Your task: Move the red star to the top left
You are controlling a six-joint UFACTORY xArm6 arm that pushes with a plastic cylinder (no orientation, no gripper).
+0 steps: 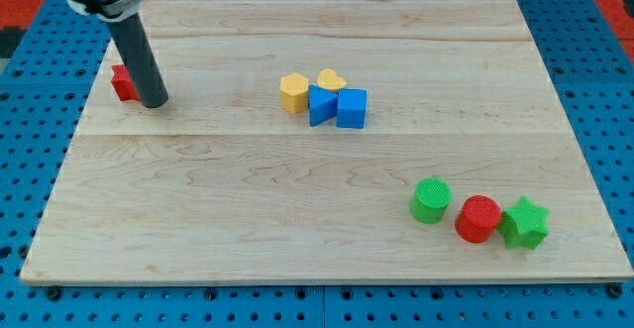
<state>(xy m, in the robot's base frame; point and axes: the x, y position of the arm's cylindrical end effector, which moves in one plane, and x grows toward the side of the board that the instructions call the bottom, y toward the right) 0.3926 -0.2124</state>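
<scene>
The red star (122, 82) lies near the left edge of the wooden board (248, 219), in its upper part, and is partly hidden behind my rod. My tip (154, 102) rests on the board just right of the star and slightly below it, touching or nearly touching it. The rod rises toward the view's top left.
A yellow hexagon (293, 92), a yellow heart (331, 79), a blue triangle (320, 105) and a blue cube (352, 109) cluster at upper centre. A green cylinder (431, 200), a red cylinder (479, 219) and a green star (524, 223) sit at the lower right.
</scene>
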